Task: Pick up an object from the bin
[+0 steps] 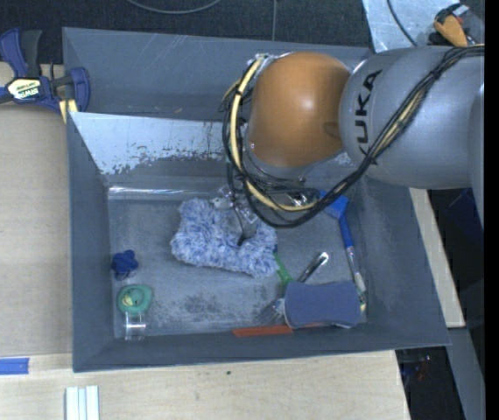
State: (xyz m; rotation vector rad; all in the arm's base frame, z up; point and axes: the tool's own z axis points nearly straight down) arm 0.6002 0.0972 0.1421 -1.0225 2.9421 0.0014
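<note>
I'm watching the grey bin (87,261), with the arm (425,112) reaching in from its right edge. The gripper (239,219) is resting low on the fluffy blue-and-white cloth (204,234) lying mid-floor. I can't tell whether the claw is apart or together. A blue pouch (321,304) is sitting in the lower right corner and a small green ring (134,298) in the lower left.

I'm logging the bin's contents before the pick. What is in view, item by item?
cloth: one, blue-white, bin middle
pad: one, blue, front right
brush or spatula: one, blue, right, behind the pad
stick: one, red, along front wall
whisk: one, silver, left of the blue-handled tool
lump: one, dark blue, left
ring: one, green, front left
bin: one, grey
arm: one, silver with orange cover, from the right
gripper: one, over the cloth
</note>
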